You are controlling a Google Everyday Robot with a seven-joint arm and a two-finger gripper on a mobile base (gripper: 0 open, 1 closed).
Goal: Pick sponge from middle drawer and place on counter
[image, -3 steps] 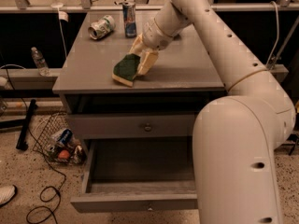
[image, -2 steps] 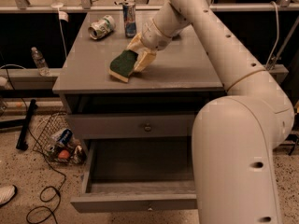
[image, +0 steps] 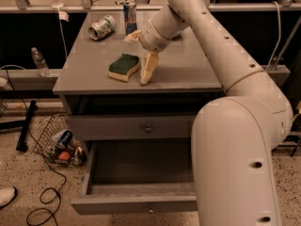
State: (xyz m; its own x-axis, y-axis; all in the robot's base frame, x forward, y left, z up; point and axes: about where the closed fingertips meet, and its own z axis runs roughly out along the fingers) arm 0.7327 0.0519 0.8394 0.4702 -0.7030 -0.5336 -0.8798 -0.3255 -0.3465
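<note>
The sponge (image: 124, 66), green face up over yellow foam, lies flat on the grey counter (image: 89, 67) near its front edge. My gripper (image: 141, 52) is open just to the right of the sponge. One finger (image: 149, 68) points down beside the sponge with its tip at the countertop, and the other (image: 132, 36) is lifted behind it. Neither finger holds anything. The middle drawer (image: 134, 204) is pulled out low at the cabinet's front, and its tray looks empty. My arm's big white body hides its right part.
A crushed can (image: 102, 27) and an upright can (image: 130, 17) stand at the counter's back. A closed drawer front with a knob (image: 148, 128) is above the open drawer. A water bottle (image: 40, 61), a wire basket of cans (image: 61, 146) and cables are at the left.
The sponge was held tilted in the gripper over the counter. Now it lies flat on the counter, and the gripper has opened and stands beside it.
</note>
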